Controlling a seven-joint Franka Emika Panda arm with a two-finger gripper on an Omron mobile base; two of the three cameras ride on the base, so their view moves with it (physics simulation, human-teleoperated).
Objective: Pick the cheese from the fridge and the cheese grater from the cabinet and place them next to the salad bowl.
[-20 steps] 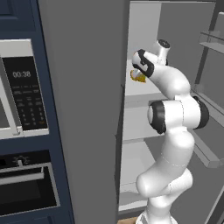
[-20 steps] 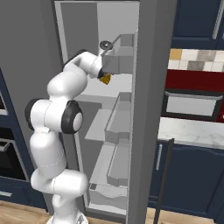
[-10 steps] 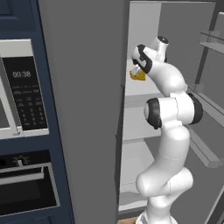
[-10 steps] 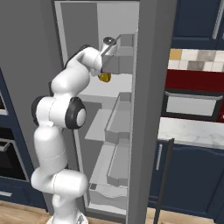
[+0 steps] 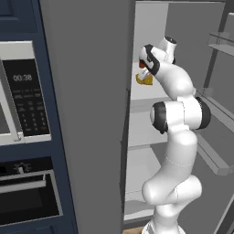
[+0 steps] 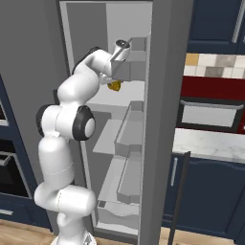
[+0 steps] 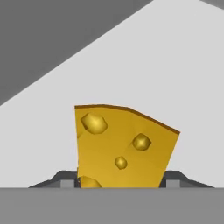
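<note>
Gripping the cheese, the claw sits inside the fridge.

One cheese, one fridge, one microwave, one oven, one arm.

place: kitchen | signs: open fridge, microwave, oven, navy drawers, marble counter

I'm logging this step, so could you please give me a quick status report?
Gripper inside the fridge, jaws either side of the cheese. Whether they grip it, cannot tell. Nothing in the way.
</note>
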